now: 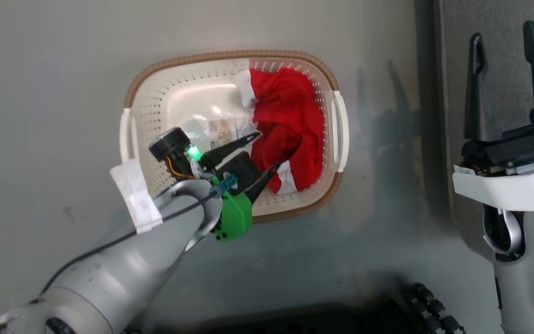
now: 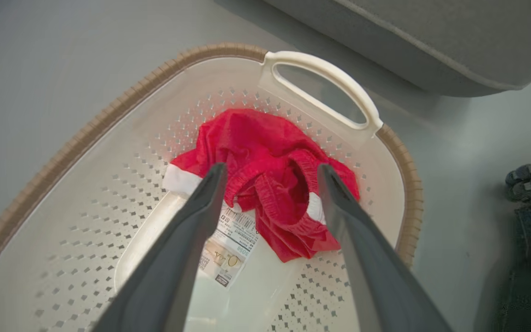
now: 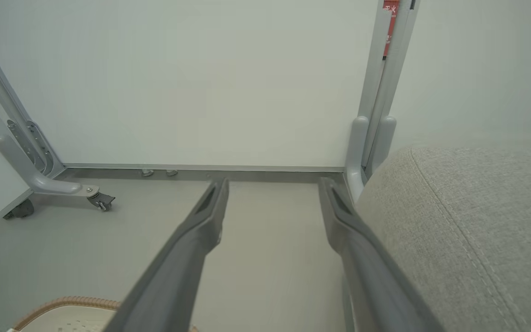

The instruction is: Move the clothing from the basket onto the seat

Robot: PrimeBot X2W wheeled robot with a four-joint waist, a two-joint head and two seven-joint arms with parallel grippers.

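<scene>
The cream basket (image 1: 142,97) with a brown rim stands on the grey floor. Red clothing (image 1: 288,120) with white bands lies bunched in its right half. My left gripper (image 1: 267,150) reaches into the basket, open, its fingertips at the garment's left edge. In the left wrist view the clothing (image 2: 265,170) lies just beyond and between the two open fingers (image 2: 201,207), and the basket (image 2: 85,138) shows a label on its floor. My right gripper (image 1: 503,41) is raised at the far right, open and empty, over the grey seat (image 1: 503,102). The seat (image 3: 468,221) lies beneath my right gripper (image 3: 272,184).
A wheeled metal frame (image 3: 39,175) stands against the white wall beyond the basket. The seat's edge (image 2: 431,50) lies just past the basket's handle (image 2: 325,87). My dark base (image 1: 387,311) shows at the bottom of the head view.
</scene>
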